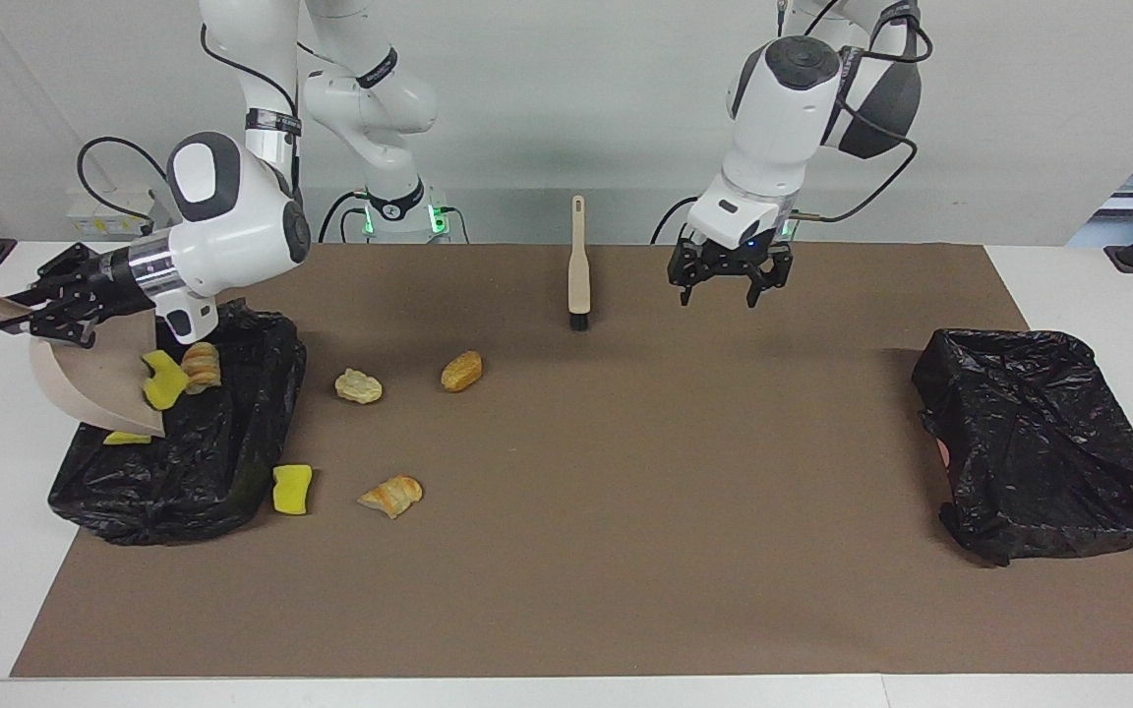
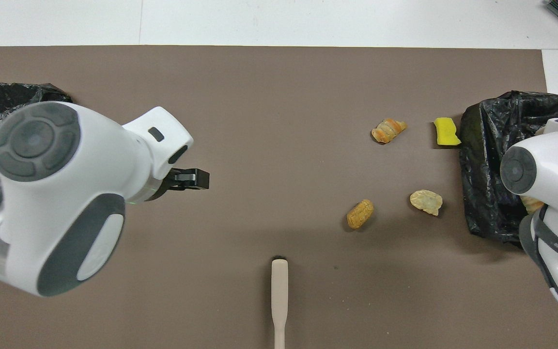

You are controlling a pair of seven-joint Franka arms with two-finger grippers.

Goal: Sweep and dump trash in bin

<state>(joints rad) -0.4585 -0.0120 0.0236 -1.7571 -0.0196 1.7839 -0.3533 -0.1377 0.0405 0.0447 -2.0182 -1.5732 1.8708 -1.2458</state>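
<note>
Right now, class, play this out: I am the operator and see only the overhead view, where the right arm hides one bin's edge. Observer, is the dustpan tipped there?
Observer: Yes. The right gripper holds the dustpan tilted over the bin.
Operator: Is any trash at its lip?
Observer: A yellow sponge chunk sits at the dustpan's lip, beside a croissant bit that lies in the bin.
Operator: And the left gripper?
Observer: The left gripper hangs over the mat, fingers open and empty.
</note>
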